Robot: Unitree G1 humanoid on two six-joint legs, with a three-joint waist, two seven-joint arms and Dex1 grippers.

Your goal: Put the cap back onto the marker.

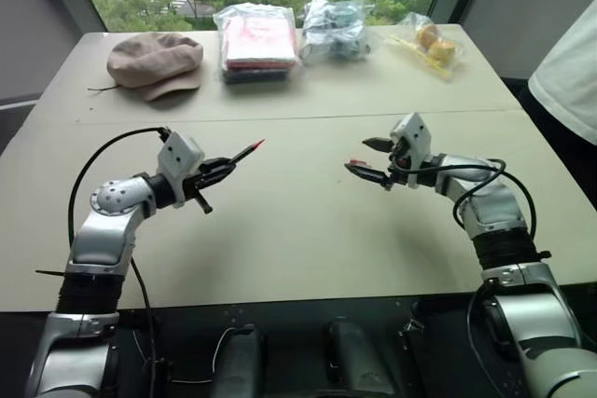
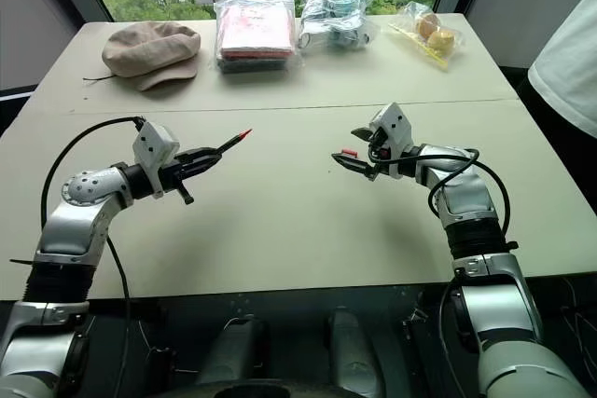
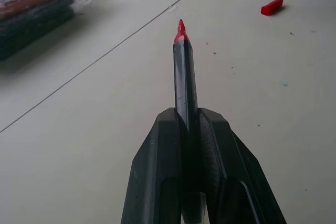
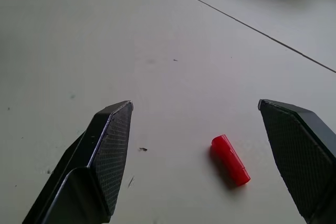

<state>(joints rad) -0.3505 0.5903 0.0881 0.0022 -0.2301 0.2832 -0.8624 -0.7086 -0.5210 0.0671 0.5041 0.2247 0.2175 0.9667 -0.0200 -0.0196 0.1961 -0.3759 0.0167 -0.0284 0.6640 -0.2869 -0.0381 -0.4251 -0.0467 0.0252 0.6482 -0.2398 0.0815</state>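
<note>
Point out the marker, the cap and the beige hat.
marker point(image 3: 185, 77): left wrist view, on its black barrel.
cap point(image 4: 230, 160): right wrist view, middle of the red cylinder.
beige hat point(image 1: 154, 59): left eye view, on its crown.

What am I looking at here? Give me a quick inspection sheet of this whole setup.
Surface: pale table, a seam running across it.
Job's things: marker, uncapped, red tip toward the middle; cap lying on the table.
Clutter: beige hat, bagged red packet, bagged dark items, bagged yellow items, all along the far edge.
Grippers: left pincer shut on the marker; right pincer open, the cap between its fingers.
Cables: black cables looping along both arms.
Surroundings: window with trees; a person's white sleeve at right.
</note>
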